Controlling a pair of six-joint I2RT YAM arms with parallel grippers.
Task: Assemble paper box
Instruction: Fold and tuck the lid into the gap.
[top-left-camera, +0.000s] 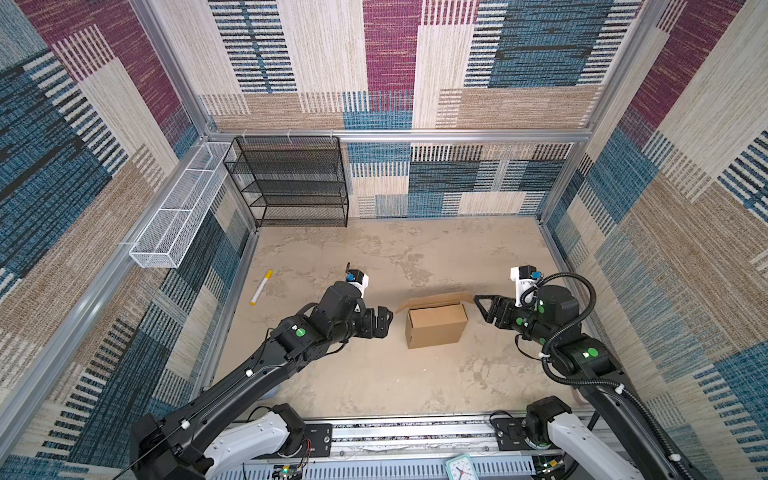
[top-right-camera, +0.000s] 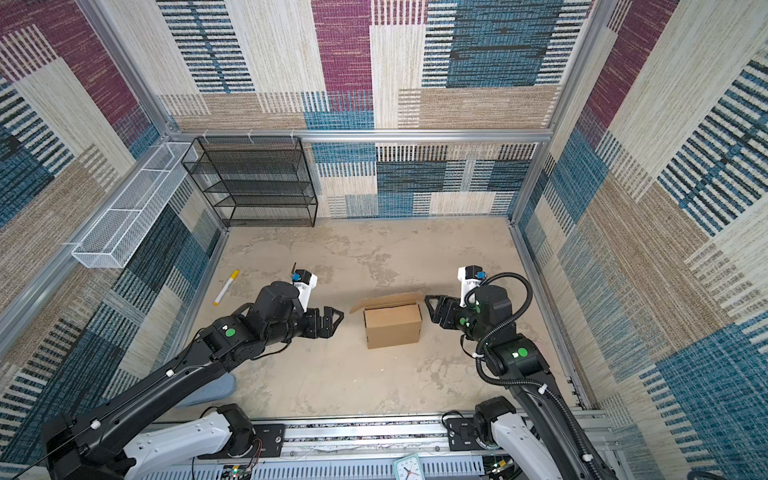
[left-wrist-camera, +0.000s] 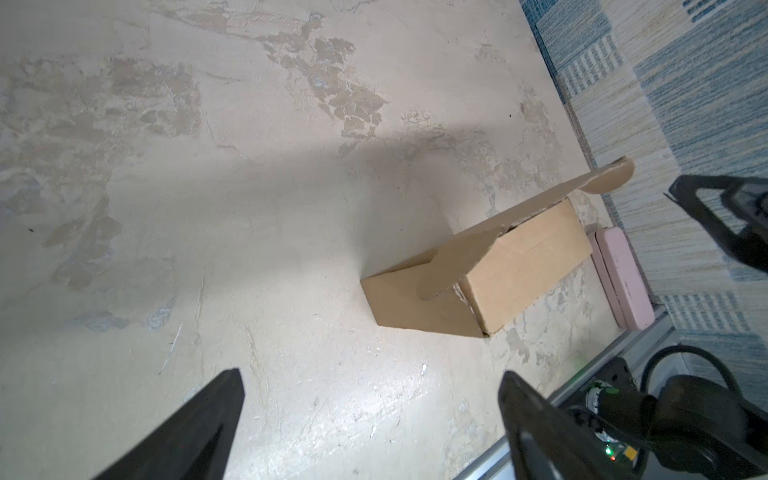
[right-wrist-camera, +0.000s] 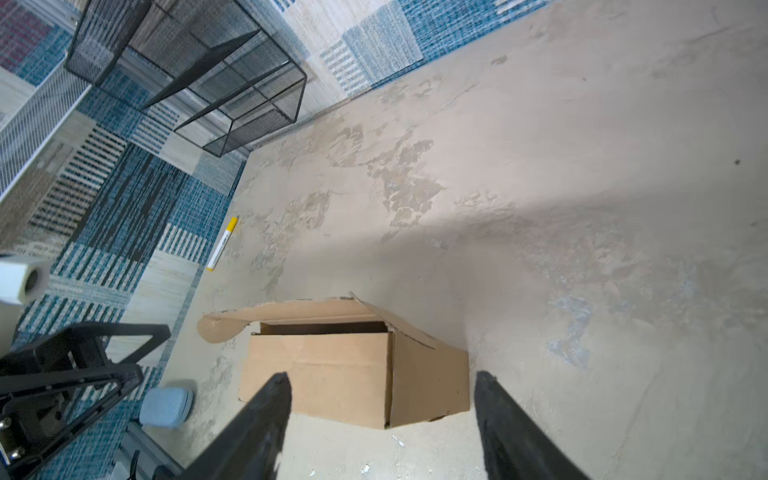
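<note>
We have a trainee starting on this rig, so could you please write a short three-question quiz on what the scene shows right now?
1. True or false: the left hand is gripping the paper box.
2. Where does the yellow-capped marker lie? A) inside the paper box; B) on the table, towards the left wall; C) on the black shelf.
3. Fill in: the box's lid flap is ___ (shut flat / partly raised).

Key: 1 false, the hand is open and clear of the box. 2 B. 3 partly raised, with a dark gap under it.
</note>
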